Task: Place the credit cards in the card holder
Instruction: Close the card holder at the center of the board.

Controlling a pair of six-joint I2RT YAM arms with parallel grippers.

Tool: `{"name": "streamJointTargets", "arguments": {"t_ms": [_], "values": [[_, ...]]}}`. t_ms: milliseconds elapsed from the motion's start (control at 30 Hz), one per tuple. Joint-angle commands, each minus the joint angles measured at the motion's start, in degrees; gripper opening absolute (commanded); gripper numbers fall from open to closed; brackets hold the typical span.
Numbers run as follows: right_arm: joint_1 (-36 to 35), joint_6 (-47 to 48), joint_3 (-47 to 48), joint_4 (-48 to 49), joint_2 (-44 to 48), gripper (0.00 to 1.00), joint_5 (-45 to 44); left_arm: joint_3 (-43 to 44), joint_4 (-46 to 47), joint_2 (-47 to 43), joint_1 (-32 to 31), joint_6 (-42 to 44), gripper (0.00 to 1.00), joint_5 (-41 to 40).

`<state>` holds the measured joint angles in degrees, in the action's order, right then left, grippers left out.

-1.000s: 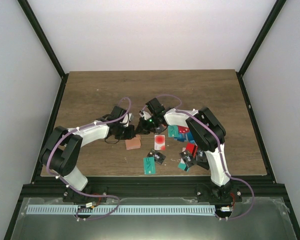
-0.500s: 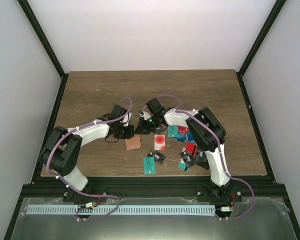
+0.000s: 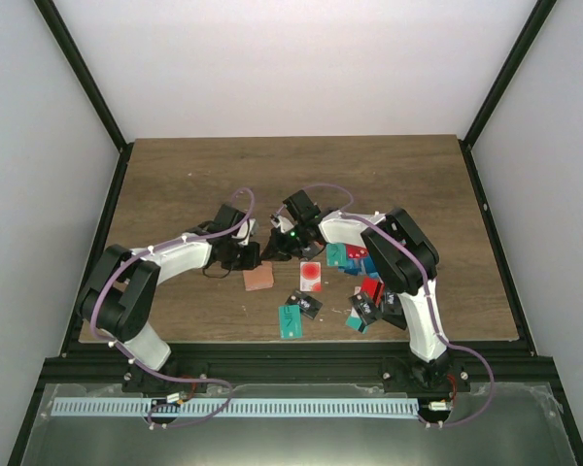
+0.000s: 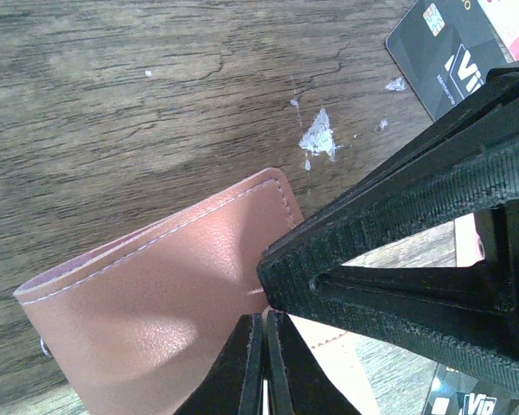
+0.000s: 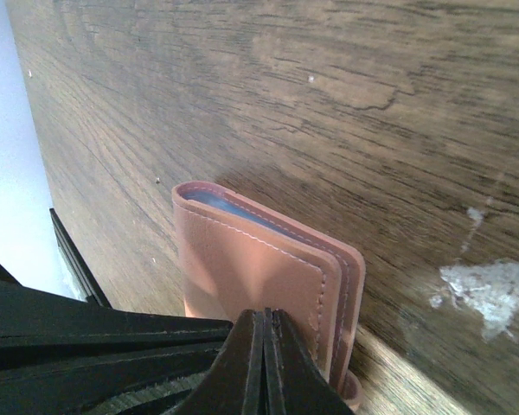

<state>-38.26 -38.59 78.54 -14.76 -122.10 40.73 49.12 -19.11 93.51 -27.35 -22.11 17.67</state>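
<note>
Pressing both shut on thin leather, my left pincer (image 4: 265, 322) and right pincer (image 5: 265, 316) meet at the folded salmon-brown leather card holder (image 4: 156, 298), lying on the wooden table (image 4: 112, 95) right at their tips; small coloured plastic credit cards (image 3: 311, 277) lie scattered to my right pincer's right

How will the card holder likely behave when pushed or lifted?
The card holder looks like soft stitched leather, so probably bendy rather than stiff. Folded and thin, it should slide, not roll. Its sheen hints at slipperiness.
</note>
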Motion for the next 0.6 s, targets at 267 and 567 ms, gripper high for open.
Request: {"name": "streamJointTargets", "arguments": {"t_ms": [267,567], "values": [[0.3,-0.3,0.1,-3.2,-1.2,0.01,-2.1,-3.2,-2.0,1.6,0.0,-0.2,0.04,0.8],[0.4,-0.3,0.8,-3.2,-1.9,0.01,-1.9,-4.5,-2.0,0.6,0.0,-0.1,0.04,1.4]]}}
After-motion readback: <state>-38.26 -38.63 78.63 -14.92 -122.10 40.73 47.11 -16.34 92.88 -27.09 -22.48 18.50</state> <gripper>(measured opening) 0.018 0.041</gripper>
